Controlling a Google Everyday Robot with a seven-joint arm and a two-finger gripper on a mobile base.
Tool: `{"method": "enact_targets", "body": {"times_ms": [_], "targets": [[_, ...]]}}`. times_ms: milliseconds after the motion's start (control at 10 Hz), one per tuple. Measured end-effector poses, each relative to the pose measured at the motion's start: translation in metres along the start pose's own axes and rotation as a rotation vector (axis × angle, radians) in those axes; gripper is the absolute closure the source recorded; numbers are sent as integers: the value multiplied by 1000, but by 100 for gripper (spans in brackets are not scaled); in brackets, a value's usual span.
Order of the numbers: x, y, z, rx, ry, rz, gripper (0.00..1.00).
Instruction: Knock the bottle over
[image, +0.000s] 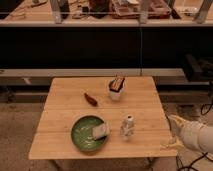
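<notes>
The small clear bottle (128, 126) with a whitish cap stands upright on the wooden table (65, 112), near the front edge and just right of the green bowl (85, 135). My gripper (169, 132) is at the table's right front corner, to the right of the bottle and apart from it. Its two pale fingers point left, spread open with nothing between them. The white arm (197, 136) runs off the right edge of the view.
A whitish sponge-like piece (100, 131) lies in the green bowl. A white cup (116, 91) with brown contents stands at the back middle. A small reddish-brown item (91, 98) lies left of it. Dark shelving runs behind the table.
</notes>
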Motion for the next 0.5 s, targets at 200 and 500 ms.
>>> {"method": "enact_targets", "body": {"times_ms": [200,500], "targets": [[0,-2,3,7,-1,0,46],[-30,-46,29,87,-26,89,75]]}}
